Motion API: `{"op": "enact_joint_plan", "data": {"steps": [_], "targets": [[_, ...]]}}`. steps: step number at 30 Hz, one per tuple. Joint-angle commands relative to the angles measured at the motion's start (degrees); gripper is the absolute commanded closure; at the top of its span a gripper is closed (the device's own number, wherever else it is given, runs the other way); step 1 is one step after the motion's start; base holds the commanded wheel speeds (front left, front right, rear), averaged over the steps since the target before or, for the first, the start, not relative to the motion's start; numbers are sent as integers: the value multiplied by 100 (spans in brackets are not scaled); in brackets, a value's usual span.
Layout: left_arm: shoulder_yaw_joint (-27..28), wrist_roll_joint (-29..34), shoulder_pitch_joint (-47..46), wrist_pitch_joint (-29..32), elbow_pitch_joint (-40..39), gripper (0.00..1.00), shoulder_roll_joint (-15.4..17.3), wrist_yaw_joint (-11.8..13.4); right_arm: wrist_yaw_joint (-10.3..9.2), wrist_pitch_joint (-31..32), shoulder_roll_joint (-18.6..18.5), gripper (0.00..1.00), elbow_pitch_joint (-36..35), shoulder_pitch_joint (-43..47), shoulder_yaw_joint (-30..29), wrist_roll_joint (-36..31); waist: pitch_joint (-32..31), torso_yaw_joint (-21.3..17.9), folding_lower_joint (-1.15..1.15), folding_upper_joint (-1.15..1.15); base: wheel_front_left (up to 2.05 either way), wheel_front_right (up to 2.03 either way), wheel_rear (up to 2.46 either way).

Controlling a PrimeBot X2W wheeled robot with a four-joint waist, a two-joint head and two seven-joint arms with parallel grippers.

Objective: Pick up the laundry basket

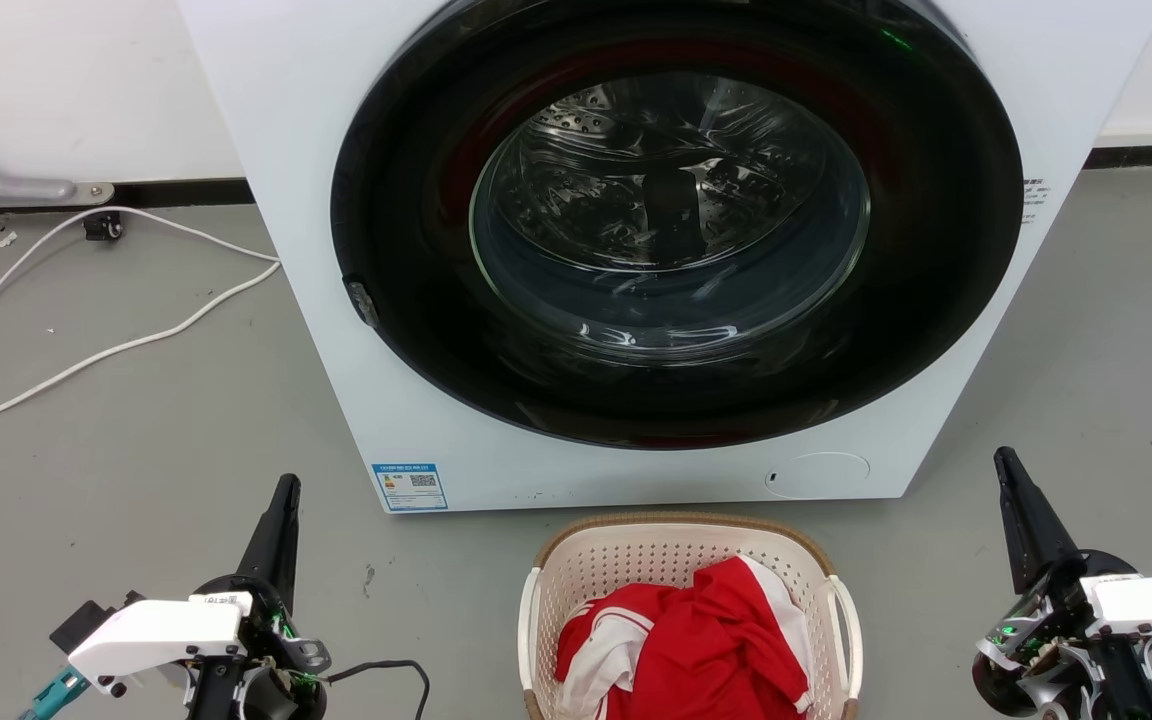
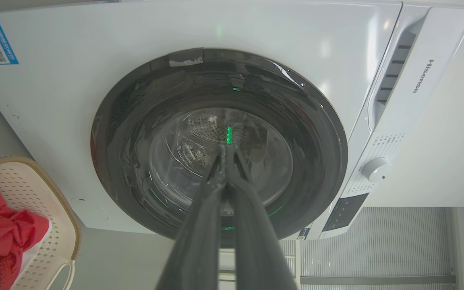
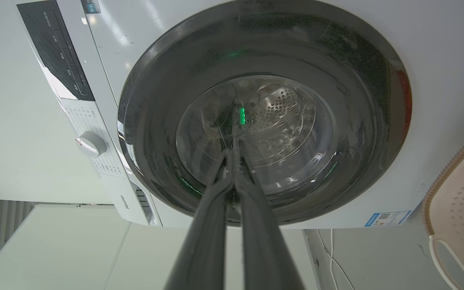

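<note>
The laundry basket [image 1: 671,548] is cream perforated plastic with a brown woven-look rim and white loop handles on both sides. It stands on the floor at the bottom middle of the head view, just before the washing machine, with red and white clothes [image 1: 696,650] inside. My left gripper [image 1: 286,490] is shut and empty, well to the basket's left. My right gripper [image 1: 1004,462] is shut and empty too, off to the basket's right. In the left wrist view the basket [image 2: 61,237] lies at the lower left; in the right wrist view the basket [image 3: 463,193] sits at the right edge.
A white front-loading washing machine [image 1: 336,120] with a round dark glass door [image 1: 676,220] stands right behind the basket. White cables [image 1: 116,350] trail over the grey floor at the left. A wall with a dark skirting runs behind.
</note>
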Motion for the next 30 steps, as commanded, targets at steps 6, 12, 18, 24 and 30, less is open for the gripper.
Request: {"op": "enact_joint_plan", "data": {"steps": [6,12,18,24,30], "targets": [[13,-2,-50,14,1,100,-6,-13,-2,13,23,100,4,-62,-7,-30,0,0,0,0,0,0,0],[13,-2,-50,13,1,100,-6,-13,-2,13,23,100,4,-62,-7,-30,0,0,0,0,0,0,0],[13,-2,-50,13,1,100,-6,-13,-2,13,23,100,4,-62,-7,-31,0,0,0,0,0,0,0],[13,-2,-50,13,1,100,-6,-13,-2,14,23,100,4,-62,-8,-31,0,0,0,0,0,0,0],[13,-2,-50,13,1,100,-6,-13,-2,14,23,100,4,-62,-8,-31,0,0,0,0,0,0,0]]}}
